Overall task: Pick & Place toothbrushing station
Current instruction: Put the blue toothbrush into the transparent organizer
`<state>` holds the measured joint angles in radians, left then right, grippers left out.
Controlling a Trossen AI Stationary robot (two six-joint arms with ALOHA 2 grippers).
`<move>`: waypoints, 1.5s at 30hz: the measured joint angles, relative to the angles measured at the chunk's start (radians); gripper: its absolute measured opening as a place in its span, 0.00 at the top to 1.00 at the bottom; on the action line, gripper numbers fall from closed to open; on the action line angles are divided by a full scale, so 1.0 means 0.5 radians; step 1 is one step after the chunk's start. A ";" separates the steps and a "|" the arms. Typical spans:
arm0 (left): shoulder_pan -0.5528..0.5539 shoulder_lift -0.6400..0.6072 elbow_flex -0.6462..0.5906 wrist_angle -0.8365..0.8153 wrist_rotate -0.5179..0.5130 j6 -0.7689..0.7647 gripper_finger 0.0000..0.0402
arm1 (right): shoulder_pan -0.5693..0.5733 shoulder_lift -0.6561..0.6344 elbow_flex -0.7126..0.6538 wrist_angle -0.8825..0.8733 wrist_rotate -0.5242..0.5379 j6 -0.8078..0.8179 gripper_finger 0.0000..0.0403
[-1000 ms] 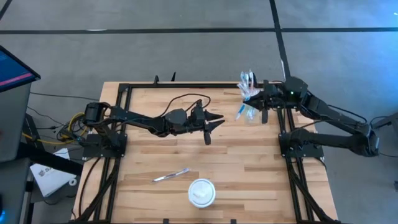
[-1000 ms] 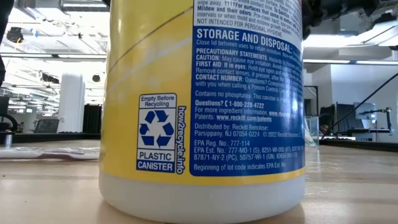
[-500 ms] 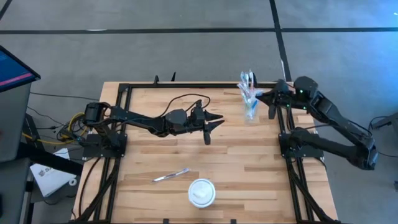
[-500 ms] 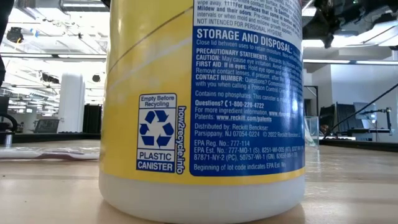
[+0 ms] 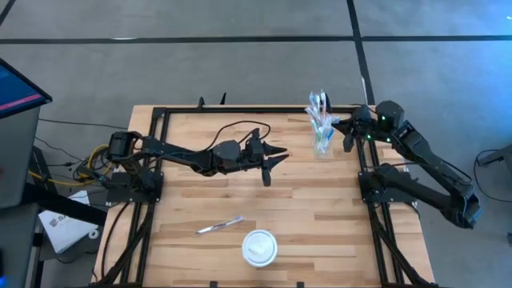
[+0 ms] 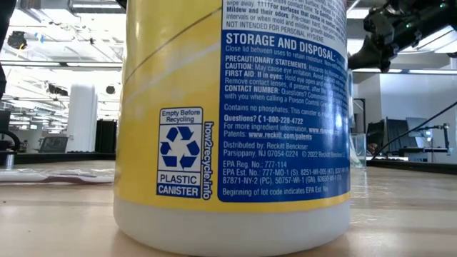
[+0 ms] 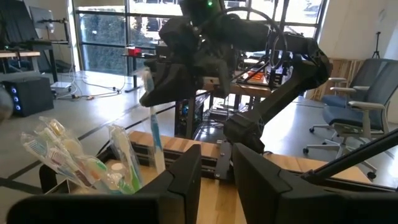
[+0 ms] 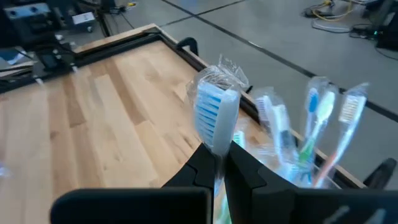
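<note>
A clear tumbler (image 5: pixel 322 132) holding several wrapped pastel toothbrushes (image 8: pixel 311 134) stands near the table's far right corner. My right gripper (image 5: pixel 346 134) hovers just right of it, shut on a toothbrush with a blue handle (image 7: pixel 154 134) and a plastic-wrapped blue-and-white head (image 8: pixel 216 115). Mid-table, my left gripper (image 5: pixel 276 156) is held level and open, nothing between its fingers (image 7: pixel 186 180), facing the tumbler. Another toothbrush (image 5: pixel 220 226) lies flat near the front edge. My right gripper pinches the toothbrush between its two fingers just below the head (image 8: pixel 217 155), coming from the table's right side and slanting down, across the brush. The brush stands upright, head above the fingers. Its handle (image 7: pixel 157 152) hangs below beside the tumbler's brushes; my left finger hides its lower end.
A yellow wipes canister (image 6: pixel 232 121) with a round white top (image 5: pixel 260 246) stands at the table's near edge and fills most of the low view. A black frame (image 5: pixel 160 116) runs around the tabletop. Bare wood lies between the left gripper and the canister.
My right gripper has drawn back toward the table's right edge and tipped its fingers downward, staying shut. The blue toothbrush has moved with it, from the tumbler's left side to its right side.
</note>
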<state>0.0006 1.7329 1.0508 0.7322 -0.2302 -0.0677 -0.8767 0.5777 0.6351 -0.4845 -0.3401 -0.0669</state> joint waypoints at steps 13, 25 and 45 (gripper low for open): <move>0.000 0.001 0.000 0.000 0.000 0.000 0.79 | -0.263 0.008 -0.146 0.099 -0.111 0.008 0.99; 0.000 0.002 0.000 0.000 0.000 0.000 0.79 | -0.282 0.051 -0.200 0.121 -0.030 0.081 0.99; 0.000 0.002 0.000 0.000 0.000 0.000 0.79 | -0.224 0.166 -0.396 0.400 0.009 0.110 0.99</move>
<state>0.0006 1.7340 1.0508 0.7321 -0.2304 -0.0677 -0.9886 0.6605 0.4372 -0.2846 -0.3356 -0.0118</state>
